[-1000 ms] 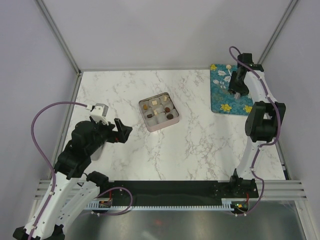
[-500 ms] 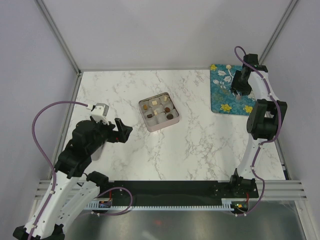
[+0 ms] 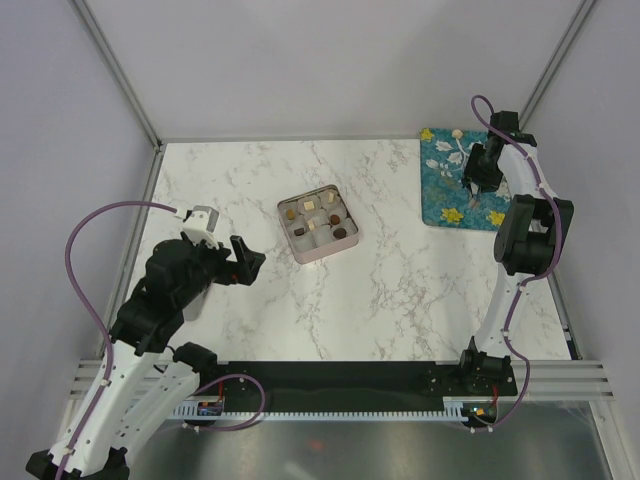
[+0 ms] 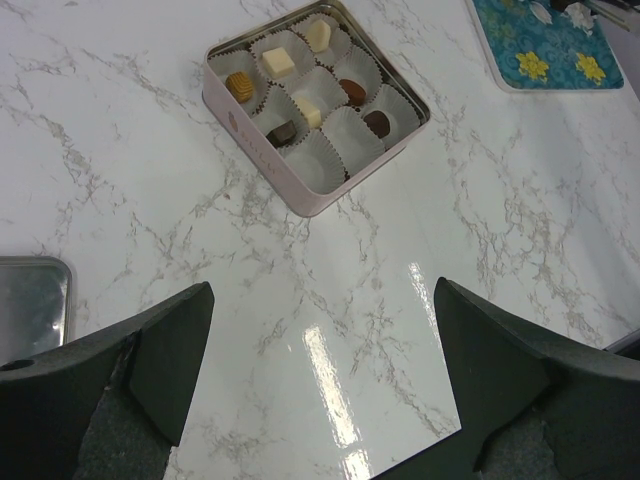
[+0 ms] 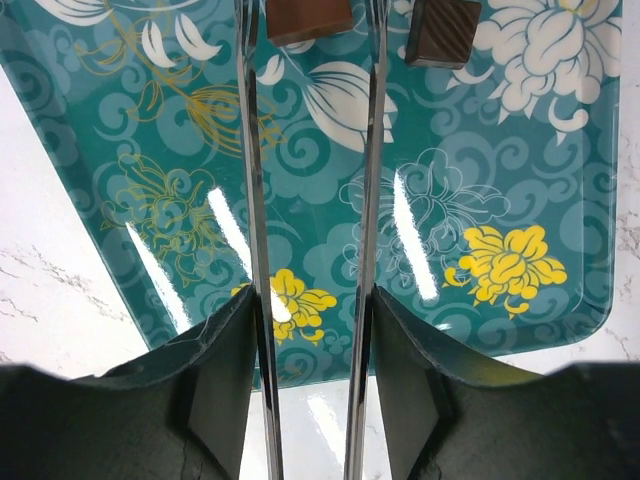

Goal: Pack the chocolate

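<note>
The open pink tin [image 3: 318,226] holds several chocolates in white paper cups [image 4: 300,95]; some cups are empty. My left gripper [image 3: 240,262] is open and empty, hovering over the marble near the tin, which shows in the left wrist view [image 4: 260,150]. My right gripper [image 3: 478,172] is shut on thin metal tongs [image 5: 252,200] over the teal flowered tray [image 3: 450,200]. In the right wrist view my gripper [image 5: 310,330] holds both tong arms. A brown square chocolate [image 5: 310,18] lies between the arms at the top edge. A dark striped chocolate [image 5: 445,30] lies beside them. The tong tips are out of view.
A grey metal lid [image 4: 30,300] lies on the table at the left, under my left arm. The tray's near edge [image 5: 400,365] meets white marble. Grey walls close the table at the back and sides.
My right wrist has shifted a little toward the far right over the tray, with the tongs. The left arm has not moved.
</note>
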`<state>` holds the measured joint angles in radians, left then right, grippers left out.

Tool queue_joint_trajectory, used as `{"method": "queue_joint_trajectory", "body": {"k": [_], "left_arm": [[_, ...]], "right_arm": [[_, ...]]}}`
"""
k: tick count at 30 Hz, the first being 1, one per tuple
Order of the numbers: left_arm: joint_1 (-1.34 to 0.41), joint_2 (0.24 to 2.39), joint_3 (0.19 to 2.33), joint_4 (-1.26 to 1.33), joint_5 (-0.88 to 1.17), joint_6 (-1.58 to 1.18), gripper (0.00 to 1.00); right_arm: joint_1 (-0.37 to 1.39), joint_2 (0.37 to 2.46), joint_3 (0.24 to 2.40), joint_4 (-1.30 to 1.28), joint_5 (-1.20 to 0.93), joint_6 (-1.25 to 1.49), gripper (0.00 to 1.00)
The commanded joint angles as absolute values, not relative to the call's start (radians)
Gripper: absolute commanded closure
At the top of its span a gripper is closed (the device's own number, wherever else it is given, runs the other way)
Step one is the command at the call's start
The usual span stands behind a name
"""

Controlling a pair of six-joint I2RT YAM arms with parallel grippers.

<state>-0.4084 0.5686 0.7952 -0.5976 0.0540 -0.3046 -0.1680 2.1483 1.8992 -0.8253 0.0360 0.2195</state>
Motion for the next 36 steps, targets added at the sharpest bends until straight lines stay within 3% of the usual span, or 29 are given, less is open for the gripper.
{"method": "queue_joint_trajectory", "body": {"k": [1,12,23,31,36], "left_arm": [[-0.411,0.572,0.801,-0.586,0.043,-0.281,0.00],[-0.411,0.565,0.801,-0.586,0.044,-0.281,0.00],[-0.411,0.548,0.799,-0.586,0.048,-0.284,0.00],[-0.411,0.545,0.801,-0.584,0.045,-0.284,0.00],[-0.411,0.546,0.801,-0.584,0.035,-0.282,0.00]], "right_arm": [[-0.173,2.157,1.948,-0.801,0.008,0.207,0.46],[-0.172,2.106,1.913,-0.818,-0.035,0.204,0.57],[-0.115,2.025,1.897,-0.870,-0.006,0.199,0.59],[-0.005,1.965,1.891,-0.914,0.031,0.202,0.59],[0.199,1.870,1.826,-0.888,0.008,0.230,0.59]]}}
